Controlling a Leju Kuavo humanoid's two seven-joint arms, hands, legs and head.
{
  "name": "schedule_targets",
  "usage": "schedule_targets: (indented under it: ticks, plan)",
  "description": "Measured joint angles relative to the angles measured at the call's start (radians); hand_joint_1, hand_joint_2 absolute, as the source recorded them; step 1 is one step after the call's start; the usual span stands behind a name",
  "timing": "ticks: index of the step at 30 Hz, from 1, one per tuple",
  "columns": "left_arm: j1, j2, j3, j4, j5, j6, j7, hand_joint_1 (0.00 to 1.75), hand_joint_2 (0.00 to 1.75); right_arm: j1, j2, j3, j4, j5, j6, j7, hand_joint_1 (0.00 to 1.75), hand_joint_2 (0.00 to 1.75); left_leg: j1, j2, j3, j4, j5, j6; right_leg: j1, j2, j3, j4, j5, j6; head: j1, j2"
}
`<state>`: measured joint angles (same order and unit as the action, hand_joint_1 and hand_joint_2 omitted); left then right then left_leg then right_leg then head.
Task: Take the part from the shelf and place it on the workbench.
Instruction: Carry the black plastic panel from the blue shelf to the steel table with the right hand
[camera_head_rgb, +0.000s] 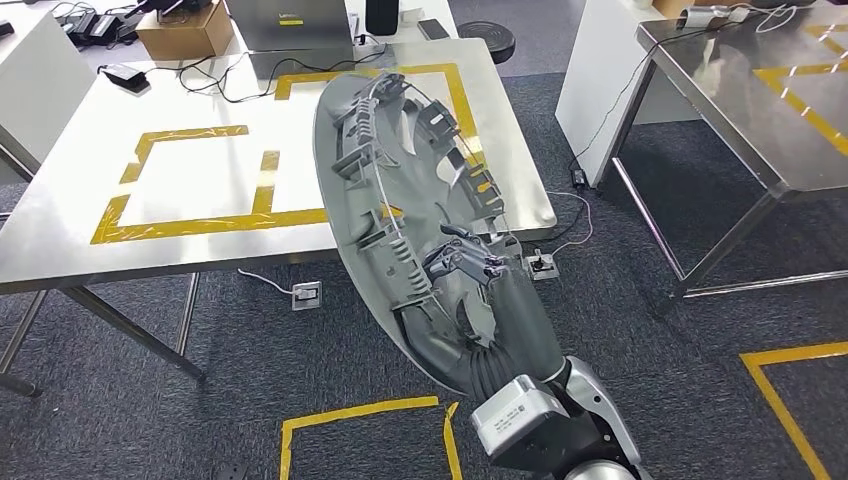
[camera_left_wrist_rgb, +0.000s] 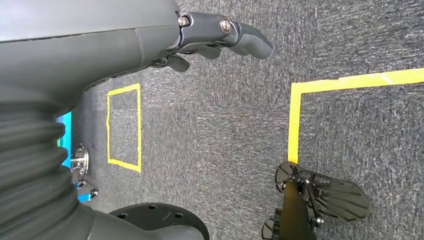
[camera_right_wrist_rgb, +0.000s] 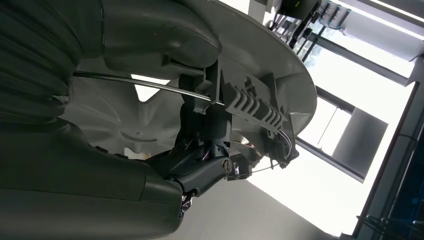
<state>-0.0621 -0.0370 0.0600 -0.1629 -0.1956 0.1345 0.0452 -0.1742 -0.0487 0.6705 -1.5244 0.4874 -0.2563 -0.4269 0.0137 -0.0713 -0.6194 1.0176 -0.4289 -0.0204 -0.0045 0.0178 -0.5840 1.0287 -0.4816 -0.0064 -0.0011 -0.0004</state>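
On the left, the steel worktop (camera_head_rgb: 70, 230) carries yellow tape outlines, with a cardboard box (camera_head_rgb: 185, 30) and cables at its far edge. Low over grey carpet hangs the left hand (camera_left_wrist_rgb: 215, 37), fingers loosely extended and apart, holding nothing. Right of centre, the right hand (camera_head_rgb: 465, 265) grips the big grey disc-shaped part (camera_head_rgb: 400, 160), held tilted in the air, overlapping the worktop's near right corner. A second steel table (camera_head_rgb: 760, 100) stands far right.
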Motion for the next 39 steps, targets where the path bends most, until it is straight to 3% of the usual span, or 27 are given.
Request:
schedule_targets:
  ticks: [10, 17, 19, 22, 23, 24, 25, 27, 29, 31, 33, 35, 37, 38, 39]
  plan:
    - [-0.004, 0.000, 0.000, 0.000, -0.004, 0.005, 0.000, 0.00, 1.75, 0.000, -0.001, 0.000, 0.000, 0.000, -0.004, 0.000, 1.75, 1.75, -0.001, 0.000, -0.002, 0.002, 0.000, 0.000, -0.001, 0.000, 0.000, 0.000, 0.000, 0.001, 0.000, 0.000]
    - [-0.006, 0.000, 0.000, -0.001, -0.005, 0.006, 0.001, 0.00, 1.75, 0.000, -0.001, 0.001, -0.002, 0.000, -0.005, 0.000, 1.75, 1.75, -0.001, 0.003, 0.002, -0.004, -0.002, 0.021, -0.004, -0.001, 0.003, -0.004, -0.001, 0.015, 0.000, 0.000]
    - [-0.007, -0.002, 0.000, -0.001, -0.005, 0.006, 0.001, 0.00, 1.75, -0.002, -0.001, 0.001, -0.005, 0.000, -0.006, -0.001, 1.75, 1.75, 0.009, 0.008, 0.014, -0.021, 0.005, 0.028, -0.002, -0.004, -0.018, 0.046, -0.035, 0.022, 0.003, 0.000]
    - [-0.008, -0.002, 0.000, -0.001, -0.006, 0.006, 0.001, 0.00, 1.75, -0.001, -0.005, 0.002, -0.006, -0.001, -0.007, -0.002, 1.75, 1.75, 0.014, 0.015, 0.015, -0.023, 0.004, 0.029, -0.012, -0.007, -0.109, 0.231, -0.126, 0.036, 0.006, 0.000]
    - [-0.007, -0.002, 0.000, -0.001, -0.006, 0.006, 0.001, 0.00, 1.75, 0.000, -0.006, 0.002, -0.006, -0.001, -0.007, -0.001, 1.75, 1.75, 0.016, 0.015, 0.014, -0.020, 0.002, 0.026, -0.016, -0.008, -0.127, 0.266, -0.133, 0.040, 0.006, 0.000]
    - [-0.007, -0.002, 0.000, 0.000, -0.006, 0.006, 0.001, 0.00, 1.75, 0.000, -0.007, 0.002, -0.006, -0.001, -0.007, -0.001, 1.75, 1.75, 0.019, 0.015, 0.013, -0.016, -0.001, 0.021, -0.020, -0.008, -0.124, 0.259, -0.118, 0.045, 0.006, 0.000]
    - [-0.007, -0.003, 0.000, 0.000, -0.006, 0.006, 0.001, 0.00, 1.75, 0.000, -0.008, 0.002, -0.006, -0.001, -0.008, -0.001, 1.75, 1.75, 0.023, 0.014, 0.013, -0.010, -0.005, 0.015, -0.024, -0.009, -0.100, 0.213, -0.088, 0.050, 0.006, 0.000]
    - [-0.008, -0.003, 0.000, -0.001, -0.007, 0.006, 0.001, 0.00, 1.75, 0.000, -0.010, 0.002, -0.006, -0.002, -0.009, -0.001, 1.75, 1.75, 0.028, 0.010, 0.011, 0.006, -0.017, -0.002, -0.031, -0.004, -0.030, 0.078, -0.031, 0.058, 0.008, 0.000]
    - [-0.008, -0.001, 0.000, -0.001, -0.008, 0.006, 0.001, 0.00, 1.75, 0.002, -0.012, 0.003, -0.006, -0.003, -0.011, 0.000, 1.75, 1.75, 0.026, 0.006, 0.009, 0.015, -0.026, -0.019, -0.030, 0.002, 0.000, 0.019, -0.017, 0.046, 0.009, 0.000]
    - [-0.007, 0.000, 0.000, -0.001, -0.008, 0.006, 0.001, 0.00, 1.75, 0.004, -0.014, 0.003, -0.007, -0.004, -0.013, 0.001, 1.75, 1.75, 0.027, 0.004, 0.011, 0.010, -0.027, -0.034, -0.027, 0.001, -0.003, 0.022, -0.020, 0.021, 0.006, 0.000]
    - [-0.008, 0.000, 0.000, -0.001, -0.008, 0.006, 0.001, 0.00, 1.75, 0.004, -0.015, 0.003, -0.007, -0.004, -0.015, 0.001, 1.75, 1.75, 0.029, 0.018, 0.008, 0.021, -0.035, -0.043, -0.027, -0.005, 0.002, 0.019, -0.020, 0.003, 0.004, 0.000]
    - [-0.009, -0.001, 0.000, -0.001, -0.010, 0.006, 0.000, 0.00, 1.75, 0.005, -0.015, 0.003, -0.008, -0.003, -0.017, 0.000, 1.75, 1.75, 0.027, 0.047, -0.033, 0.107, -0.078, -0.043, -0.025, -0.013, 0.010, 0.016, -0.024, -0.012, -0.002, 0.000]
    - [-0.010, -0.002, 0.000, -0.001, -0.011, 0.006, 0.000, 0.00, 1.75, 0.007, -0.015, 0.003, -0.008, -0.003, -0.019, 0.000, 1.75, 1.75, 0.023, 0.064, -0.105, 0.246, -0.132, -0.040, -0.018, -0.020, 0.017, 0.016, -0.031, -0.021, -0.006, 0.000]
    - [-0.009, -0.002, 0.000, -0.001, -0.011, 0.006, 0.000, 0.00, 1.75, 0.008, -0.015, 0.003, -0.008, -0.003, -0.019, 0.000, 1.75, 1.75, 0.021, 0.066, -0.133, 0.294, -0.142, -0.037, -0.014, -0.023, 0.021, 0.016, -0.035, -0.023, -0.006, 0.000]
    - [-0.009, -0.002, 0.000, -0.001, -0.011, 0.006, 0.000, 0.00, 1.75, 0.008, -0.015, 0.003, -0.008, -0.003, -0.019, 0.000, 1.75, 1.75, 0.019, 0.066, -0.142, 0.302, -0.130, -0.032, -0.012, -0.025, 0.027, 0.017, -0.040, -0.024, -0.006, 0.000]
